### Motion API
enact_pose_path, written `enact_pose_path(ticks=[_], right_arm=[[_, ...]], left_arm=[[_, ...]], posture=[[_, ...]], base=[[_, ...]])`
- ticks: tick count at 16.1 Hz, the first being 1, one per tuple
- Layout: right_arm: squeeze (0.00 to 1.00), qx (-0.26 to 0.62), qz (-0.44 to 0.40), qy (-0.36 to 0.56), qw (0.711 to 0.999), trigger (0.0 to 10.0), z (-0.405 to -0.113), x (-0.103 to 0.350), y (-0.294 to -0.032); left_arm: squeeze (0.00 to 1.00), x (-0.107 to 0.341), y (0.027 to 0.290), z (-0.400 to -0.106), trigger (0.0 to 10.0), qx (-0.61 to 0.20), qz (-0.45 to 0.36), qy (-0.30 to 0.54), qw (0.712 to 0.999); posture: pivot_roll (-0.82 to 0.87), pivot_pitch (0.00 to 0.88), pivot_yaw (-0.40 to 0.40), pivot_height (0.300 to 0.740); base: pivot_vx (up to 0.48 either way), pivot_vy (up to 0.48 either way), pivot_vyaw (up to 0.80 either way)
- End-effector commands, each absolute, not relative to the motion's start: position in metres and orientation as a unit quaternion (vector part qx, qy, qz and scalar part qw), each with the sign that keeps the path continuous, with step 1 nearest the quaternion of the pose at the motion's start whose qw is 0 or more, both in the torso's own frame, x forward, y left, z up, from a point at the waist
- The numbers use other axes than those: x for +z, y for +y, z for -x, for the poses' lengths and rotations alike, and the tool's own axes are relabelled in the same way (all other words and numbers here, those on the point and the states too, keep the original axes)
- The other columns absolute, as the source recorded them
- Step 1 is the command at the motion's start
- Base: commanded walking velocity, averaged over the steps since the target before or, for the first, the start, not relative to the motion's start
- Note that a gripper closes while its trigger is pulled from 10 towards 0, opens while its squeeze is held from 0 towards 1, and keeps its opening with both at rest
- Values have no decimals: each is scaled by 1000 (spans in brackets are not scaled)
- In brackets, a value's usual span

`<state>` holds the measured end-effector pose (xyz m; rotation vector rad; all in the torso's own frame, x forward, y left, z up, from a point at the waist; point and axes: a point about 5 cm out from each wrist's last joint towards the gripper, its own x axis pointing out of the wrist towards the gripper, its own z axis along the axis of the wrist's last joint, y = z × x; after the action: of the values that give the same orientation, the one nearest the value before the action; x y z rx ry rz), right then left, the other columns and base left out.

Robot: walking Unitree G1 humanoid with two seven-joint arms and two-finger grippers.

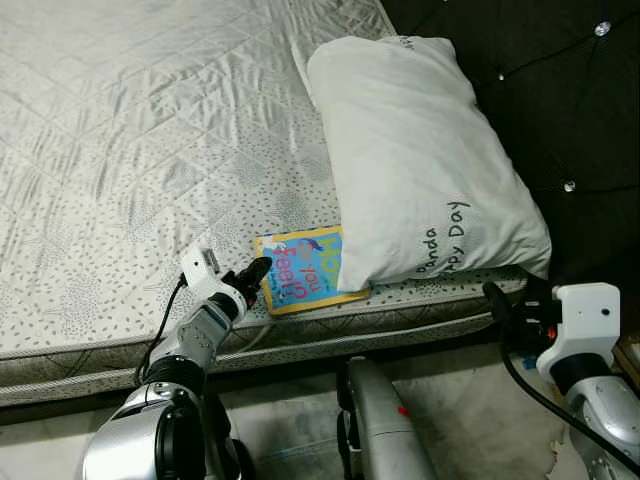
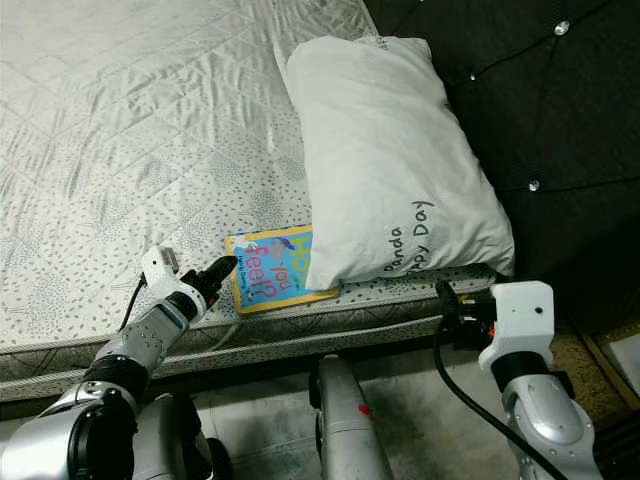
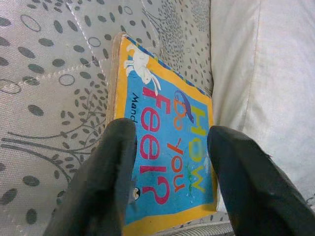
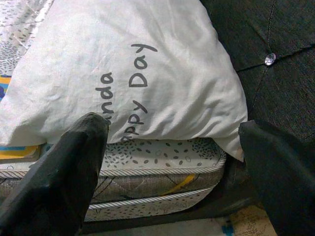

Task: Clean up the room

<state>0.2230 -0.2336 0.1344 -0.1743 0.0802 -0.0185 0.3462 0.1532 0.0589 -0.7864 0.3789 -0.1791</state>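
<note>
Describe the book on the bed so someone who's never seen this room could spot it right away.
On the grey patterned quilted mattress, look near the front edge, where the big white pillow lies by the dark tufted headboard. The thin blue picture book with a yellow border is partly tucked under that pillow, the only brightly coloured thing there, just ahead of the left gripper.

Book (image 3: 167, 162) ahead of the left jaws: blue cover, orange-yellow border, red and yellow lettering, white rabbit. Pillow (image 4: 138, 64) ahead of the right jaws: white, grey lettering. Mattress (image 1: 130, 150): pale grey, quilted, dark leaf-speckle print.
</note>
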Motion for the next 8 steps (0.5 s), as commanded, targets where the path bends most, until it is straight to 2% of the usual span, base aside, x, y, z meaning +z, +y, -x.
enact_pose_path(ticks=[1, 8], right_arm=[[0, -16, 86, 49, 995, 10000, -221, 130, -236], [0, -16, 86, 49, 995, 10000, -221, 130, -236]], left_arm=[[1000, 55, 153, -344, 10000, -80, 380, 193, 901], [1000, 55, 153, -344, 10000, -80, 380, 193, 901]], posture=[[-420, 215, -39, 606], [-420, 215, -39, 606]], base=[[0, 0, 0], [0, 0, 0]])
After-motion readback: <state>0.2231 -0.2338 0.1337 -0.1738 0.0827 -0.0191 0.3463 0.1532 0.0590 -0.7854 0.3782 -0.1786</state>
